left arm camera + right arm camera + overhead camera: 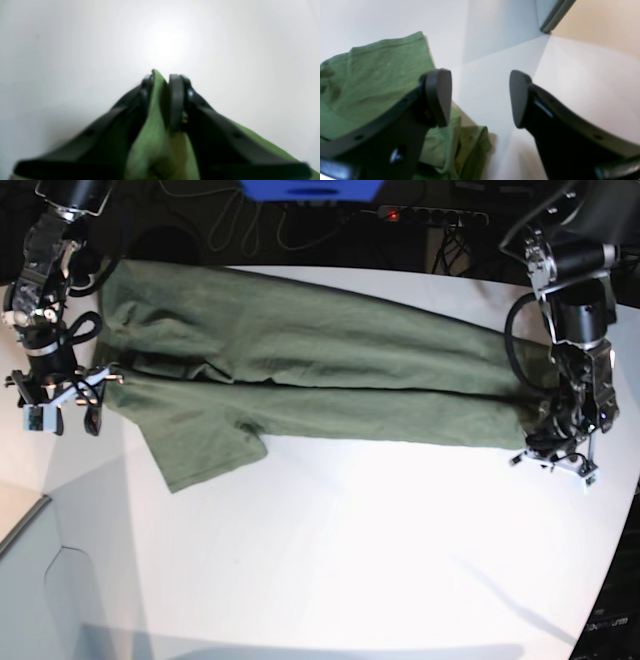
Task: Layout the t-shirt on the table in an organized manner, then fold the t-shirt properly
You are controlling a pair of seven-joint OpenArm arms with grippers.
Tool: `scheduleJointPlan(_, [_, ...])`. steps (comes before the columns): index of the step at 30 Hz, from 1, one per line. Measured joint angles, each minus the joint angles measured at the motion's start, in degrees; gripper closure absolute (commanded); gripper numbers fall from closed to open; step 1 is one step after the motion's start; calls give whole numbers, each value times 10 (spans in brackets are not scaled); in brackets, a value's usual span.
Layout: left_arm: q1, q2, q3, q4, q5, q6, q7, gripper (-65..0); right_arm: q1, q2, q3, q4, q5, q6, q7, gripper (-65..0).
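Pinching: my left gripper [161, 80] is nipping a ridge of the t-shirt [300, 350] between its pads, jaws pressed onto the green cloth, so I am getting a hold on that end to pull or lift it.
Left arm place: in the base view it is sitting at the right end of the shirt, low over the fabric edge, because that is the far corner of the stretched body.
Right gripper [480, 98]: jaws are standing wide apart with nothing between them; I am keeping it ready beside the other end.
Right arm place: one finger is hovering over bunched cloth, the other over bare table [350, 560]; whether it is touching, I cannot tell.
Shirt: it is lying stretched left to right across the far half of the table, folded lengthwise along a crease, one sleeve [200, 445] sticking out toward the near side at the left.
My judgement: I am judging this as tensioning the ends before the next fold.
Risk: a thin pinch may be slipping once I am pulling.
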Motion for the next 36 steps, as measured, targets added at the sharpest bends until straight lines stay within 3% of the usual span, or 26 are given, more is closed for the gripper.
scheduleJointPlan(4, [13,0,0,7,-2,0,-1,-198,0,0,0,0,0,0,0,-366])
scheduleJointPlan(18, [23,0,-1,44,-2,0,0,-199,0,0,0,0,0,0,0,-366])
scheduleJointPlan(21, [24,0,0,44,-1,0,0,-194,0,0,0,0,0,0,0,-366])
scheduleJointPlan(25, [24,0,1,44,0,0,-1,-137,0,5,-19,-10,0,0,0,-366])
scheduleJointPlan(36, [25,2,1,45,0,0,0,-139,14,8,-27,-13,0,0,1,-366])
